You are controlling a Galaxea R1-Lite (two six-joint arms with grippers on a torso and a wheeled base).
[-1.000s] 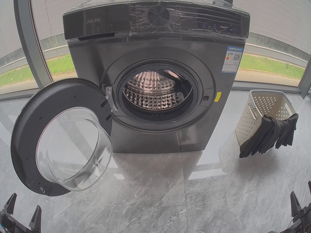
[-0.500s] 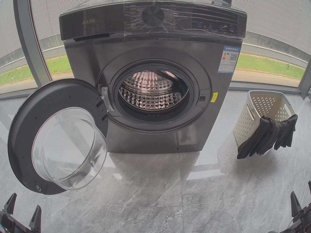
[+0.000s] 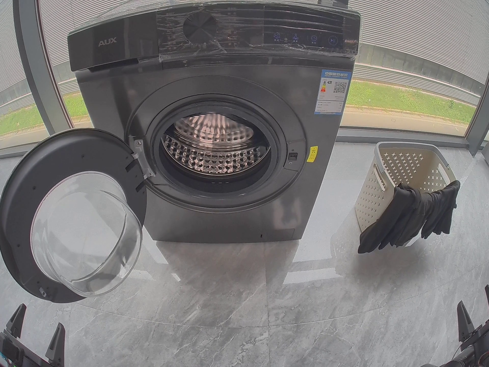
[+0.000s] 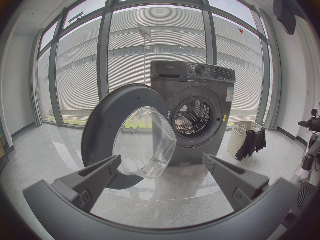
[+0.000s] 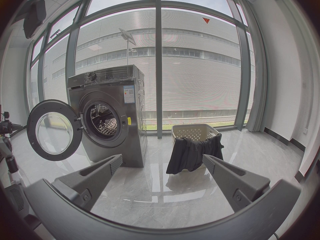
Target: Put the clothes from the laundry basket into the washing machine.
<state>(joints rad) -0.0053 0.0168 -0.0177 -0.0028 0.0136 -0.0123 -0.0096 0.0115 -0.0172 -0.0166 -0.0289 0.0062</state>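
Both hands are built alike in matte dark grey. In the left wrist view the left hand (image 4: pixel 160 158) has two wedge-shaped fingers (image 4: pixel 90 180) that taper to blunt tips. Each tip carries a finely ribbed pad (image 4: pixel 208 164) on its inner face, and each finger has a round recessed screw (image 4: pixel 237 195) near its base. A broad curved grey bar (image 4: pixel 160 230) spans the lower edge of the frame beneath them. The right hand (image 5: pixel 162 159) has the same form in the right wrist view. In the head view the fingers appear as black triangular spikes in the lower left and lower right corners.
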